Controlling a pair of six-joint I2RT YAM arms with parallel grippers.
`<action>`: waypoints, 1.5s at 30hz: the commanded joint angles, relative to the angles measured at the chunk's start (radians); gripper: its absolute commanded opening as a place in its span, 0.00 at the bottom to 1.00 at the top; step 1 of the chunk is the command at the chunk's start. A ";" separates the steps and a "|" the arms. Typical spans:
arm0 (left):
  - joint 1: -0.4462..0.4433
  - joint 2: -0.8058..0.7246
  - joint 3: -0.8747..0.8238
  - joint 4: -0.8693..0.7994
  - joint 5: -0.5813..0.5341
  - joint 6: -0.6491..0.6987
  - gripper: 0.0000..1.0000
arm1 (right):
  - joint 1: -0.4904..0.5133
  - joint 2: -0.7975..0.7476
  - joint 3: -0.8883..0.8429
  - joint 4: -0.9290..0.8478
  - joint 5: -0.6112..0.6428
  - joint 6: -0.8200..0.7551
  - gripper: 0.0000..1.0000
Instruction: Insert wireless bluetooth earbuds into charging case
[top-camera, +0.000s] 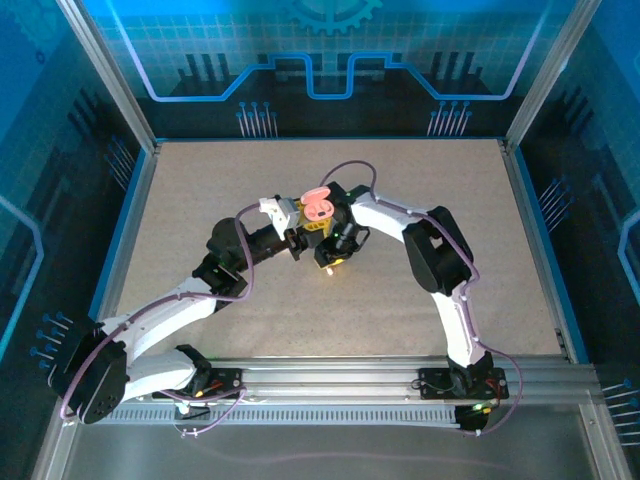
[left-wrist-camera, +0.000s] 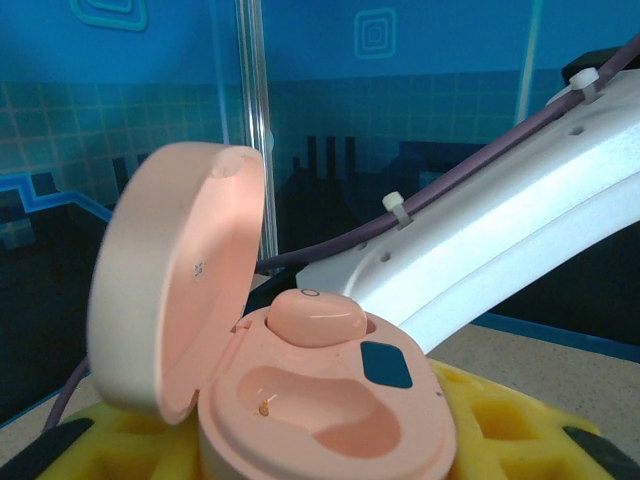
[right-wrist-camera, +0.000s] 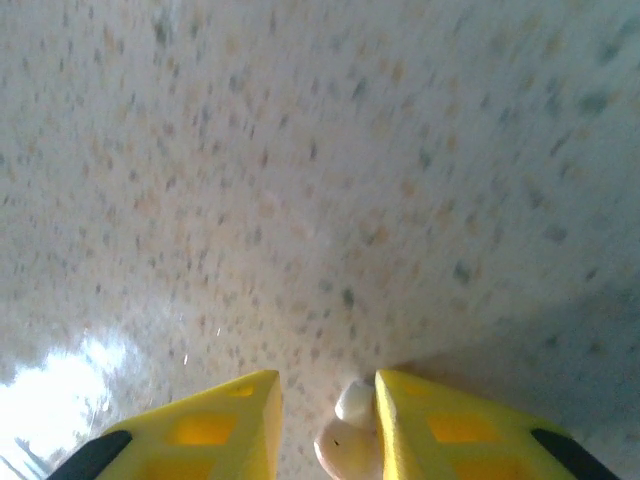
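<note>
Pink earbud (right-wrist-camera: 348, 425) between right tool's (right-wrist-camera: 328, 385) jaws, case (left-wrist-camera: 330, 400) in left tool (left-wrist-camera: 318, 455)

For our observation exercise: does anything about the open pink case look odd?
Nothing damaged or spilled. One earbud sits in the far well of the case; the near well is empty. A second, pale earbud lies within the right tool.

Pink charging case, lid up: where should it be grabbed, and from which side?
Probably the case by its lower shell, squeezed across its width, coming in low from one end, as the left gripper holds it. The jaws sit under the raised lid, leaving the empty well open.
</note>
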 joint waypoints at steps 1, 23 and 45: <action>-0.002 -0.021 0.001 0.010 -0.006 0.015 0.32 | 0.016 -0.068 -0.056 -0.035 -0.064 -0.028 0.32; -0.004 -0.028 0.007 0.007 0.002 0.004 0.32 | 0.027 -0.016 0.056 -0.044 -0.078 -0.059 0.36; -0.004 -0.019 0.005 0.012 0.001 0.002 0.32 | 0.028 -0.072 -0.070 -0.092 -0.021 -0.077 0.34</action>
